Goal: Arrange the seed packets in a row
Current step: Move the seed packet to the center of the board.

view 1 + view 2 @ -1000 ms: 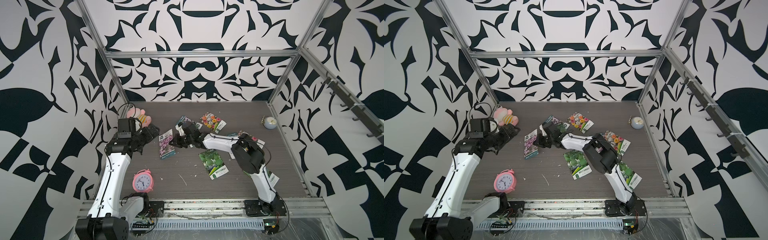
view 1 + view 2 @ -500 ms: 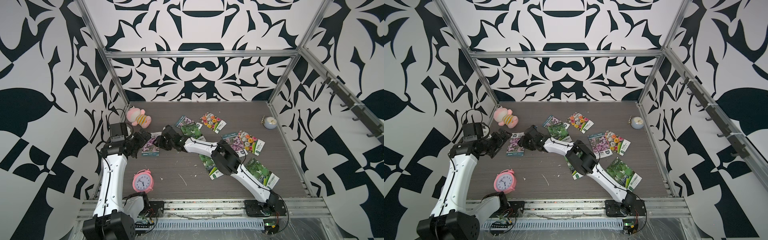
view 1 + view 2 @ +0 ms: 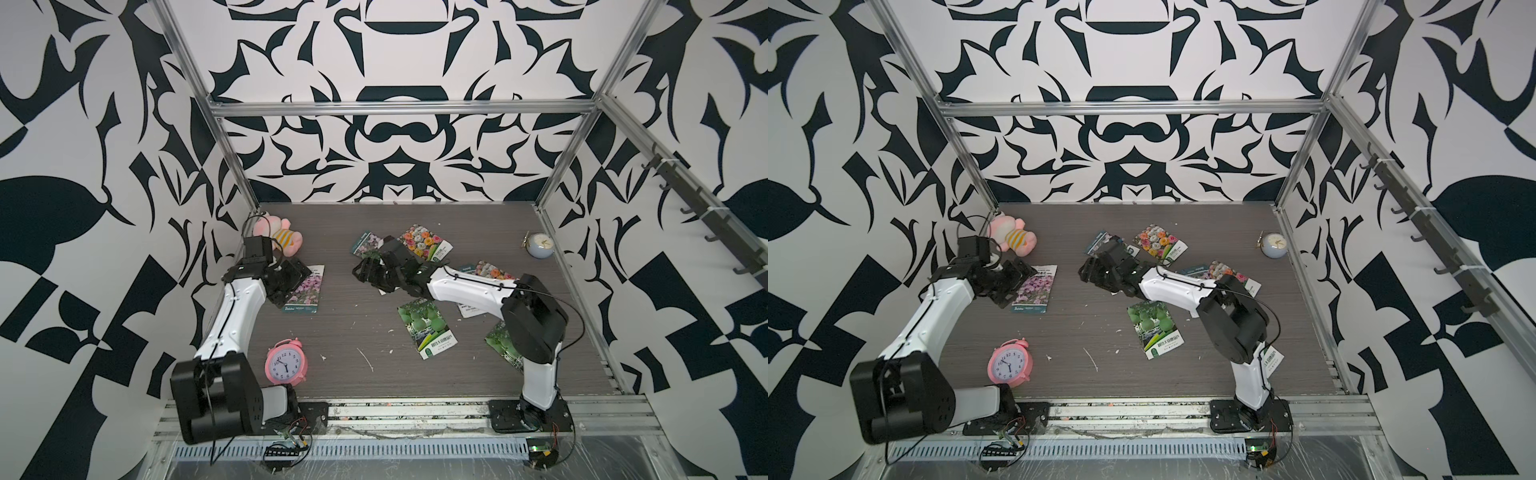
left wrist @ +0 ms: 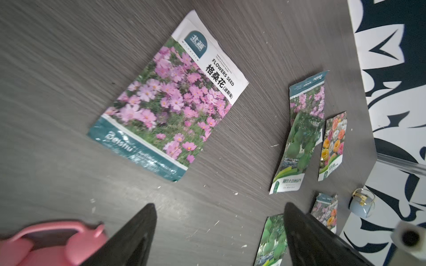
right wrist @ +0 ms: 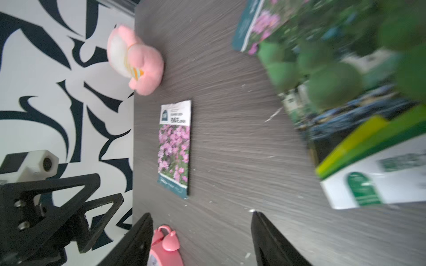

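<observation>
1. The dark grey wood-grain bench (image 3: 353, 328) carried the seed packets scattered over it, not in a row.
2. The left gripper (image 4: 219, 230) hung by the left edge, jaws wide apart with only bare bench between them. A glossy purple-flowered seed packet (image 3: 305, 291) lay flat just ahead of its fingertips.
3. The right gripper (image 5: 202, 239) hovered over the far middle, jaws also spread and gripping nothing. It hung above a green-gourd seed packet (image 4: 297, 147) that overlapped a second purple-flowered packet (image 4: 306, 96).
4. An orange-pink-white bloom packet (image 3: 424, 247) lay beside that pair. Another gourd packet (image 3: 424, 330) lay at the bench's centre.
5. The right arm crossed over a second bloom packet (image 3: 492, 271) and hid part of a third gourd packet (image 3: 498, 343) towards the right edge.
6. A round pink alarm clock (image 3: 286, 365) stood near the near left corner.
7. A pink plush toy (image 3: 278, 237) sat in the far left corner.
8. A small pale blue round clock (image 3: 539, 248) sat by the right edge.
</observation>
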Action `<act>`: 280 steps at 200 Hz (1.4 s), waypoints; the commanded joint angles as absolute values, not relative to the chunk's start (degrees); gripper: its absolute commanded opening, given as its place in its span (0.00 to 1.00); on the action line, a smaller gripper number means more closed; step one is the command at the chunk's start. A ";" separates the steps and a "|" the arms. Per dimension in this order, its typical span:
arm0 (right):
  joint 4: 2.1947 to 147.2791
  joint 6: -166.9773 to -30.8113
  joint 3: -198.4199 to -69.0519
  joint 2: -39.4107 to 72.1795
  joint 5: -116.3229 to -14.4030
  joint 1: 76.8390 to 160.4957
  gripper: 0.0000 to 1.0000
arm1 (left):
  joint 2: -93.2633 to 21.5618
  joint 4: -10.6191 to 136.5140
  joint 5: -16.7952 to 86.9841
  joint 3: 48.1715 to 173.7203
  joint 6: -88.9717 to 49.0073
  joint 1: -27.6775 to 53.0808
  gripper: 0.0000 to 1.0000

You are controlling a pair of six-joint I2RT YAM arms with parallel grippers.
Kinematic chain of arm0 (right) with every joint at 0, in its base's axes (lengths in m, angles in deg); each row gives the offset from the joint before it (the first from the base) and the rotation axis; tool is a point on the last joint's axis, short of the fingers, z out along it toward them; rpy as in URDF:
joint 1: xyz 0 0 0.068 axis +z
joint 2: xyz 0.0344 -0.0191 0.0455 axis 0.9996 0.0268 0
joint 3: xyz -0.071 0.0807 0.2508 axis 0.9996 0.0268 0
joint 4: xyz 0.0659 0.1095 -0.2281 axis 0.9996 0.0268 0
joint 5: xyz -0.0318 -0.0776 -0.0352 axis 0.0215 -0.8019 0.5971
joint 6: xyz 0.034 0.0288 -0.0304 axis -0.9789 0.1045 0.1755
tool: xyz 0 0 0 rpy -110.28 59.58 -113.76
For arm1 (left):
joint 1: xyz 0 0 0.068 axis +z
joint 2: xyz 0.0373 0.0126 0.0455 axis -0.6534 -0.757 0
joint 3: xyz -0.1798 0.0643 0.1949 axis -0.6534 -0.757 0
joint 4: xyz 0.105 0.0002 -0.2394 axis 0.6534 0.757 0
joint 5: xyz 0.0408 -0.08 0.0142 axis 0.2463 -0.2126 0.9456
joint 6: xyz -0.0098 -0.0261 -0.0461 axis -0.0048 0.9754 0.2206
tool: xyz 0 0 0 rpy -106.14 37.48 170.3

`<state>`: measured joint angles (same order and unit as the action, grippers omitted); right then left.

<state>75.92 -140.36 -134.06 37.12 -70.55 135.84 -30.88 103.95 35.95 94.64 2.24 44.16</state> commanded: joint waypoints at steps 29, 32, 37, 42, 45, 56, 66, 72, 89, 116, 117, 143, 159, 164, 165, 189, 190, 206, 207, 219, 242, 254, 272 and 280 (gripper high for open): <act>77.75 -134.20 -124.33 29.05 -72.77 132.16 0.73 | -49.76 115.28 64.32 108.98 -5.31 30.72 0.84; 77.68 -134.23 -123.76 28.73 -72.60 131.91 0.73 | -50.66 115.42 64.39 109.37 -5.98 30.55 0.84; 77.56 -134.32 -122.93 28.19 -72.45 131.44 0.73 | -52.09 115.88 64.26 110.10 -7.26 30.47 0.84; 77.56 -134.44 -122.06 27.66 -72.38 131.05 0.73 | -53.41 116.44 63.93 110.90 -8.57 30.35 0.84; 77.50 -134.51 -121.62 27.29 -72.36 130.80 0.73 | -54.08 116.92 63.71 111.27 -9.40 30.28 0.84; 77.30 -134.52 -120.12 26.08 -72.43 130.00 0.73 | -56.37 118.16 62.77 112.77 -13.08 30.17 0.82; 77.09 -134.51 -119.06 25.08 -72.57 129.45 0.73 | -58.40 120.05 62.85 114.54 -16.27 30.17 0.79; 76.86 -134.42 -118.56 24.57 -72.72 129.13 0.73 | -59.40 121.73 63.20 115.65 -18.10 30.17 0.76; 76.65 -133.99 -117.81 23.38 -72.88 128.57 0.73 | -61.13 125.52 65.00 117.59 -23.26 29.99 0.71; 76.39 -133.63 -117.42 22.39 -72.56 127.73 0.73 | -60.82 122.58 62.24 115.02 -30.97 29.99 0.69; 76.35 -133.63 -117.39 22.37 -72.50 127.70 0.73 | -60.85 122.50 62.21 114.97 -31.14 29.99 0.69; 75.44 -133.64 -116.84 21.88 -71.35 126.68 0.76 | -61.63 117.67 62.75 112.62 -33.34 29.99 0.63; 75.31 -133.63 -116.40 21.32 -71.18 126.26 0.76 | -62.90 117.50 64.67 112.98 -33.03 29.99 0.58; 75.18 -133.63 -116.24 21.15 -71.19 126.17 0.76 | -63.15 117.35 65.57 113.06 -33.03 29.99 0.56; 75.17 -133.63 -116.19 21.13 -71.20 126.17 0.76 | -63.29 117.24 65.76 113.07 -33.01 29.99 0.56; 74.60 -134.11 -115.11 20.22 -71.36 126.14 0.76 | -64.13 116.69 67.04 112.67 -33.17 30.04 0.52; 74.57 -134.13 -115.10 20.19 -71.37 126.11 0.76 | -64.09 116.61 67.07 112.61 -33.21 30.01 0.53; 74.29 -134.50 -114.51 19.89 -71.39 126.08 0.76 | -64.28 115.83 66.61 111.96 -33.43 30.38 0.52; 74.28 -134.50 -114.49 19.89 -71.39 126.08 0.76 | -64.25 115.83 66.59 111.95 -33.43 30.40 0.52; 74.24 -134.59 -114.24 19.80 -71.34 126.08 0.76 | -65.13 115.38 66.51 111.93 -33.69 30.97 0.51; 74.24 -134.43 -113.94 19.71 -71.08 126.00 0.76 | -67.23 116.27 65.96 112.94 -34.61 32.43 0.49; 74.05 -134.42 -113.56 19.58 -71.03 126.02 0.76 | -67.71 116.30 65.12 112.92 -35.29 33.42 0.49; 73.49 -134.67 -112.72 19.15 -70.92 126.01 0.77 | -67.99 116.48 63.36 112.64 -36.53 35.25 0.49; 73.33 -134.77 -112.30 18.85 -71.03 126.00 0.76 | -68.07 116.76 62.82 112.75 -36.95 36.07 0.49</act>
<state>75.44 -134.70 -113.17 21.39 -71.12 126.16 -64.36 116.01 64.99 113.74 -34.79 33.38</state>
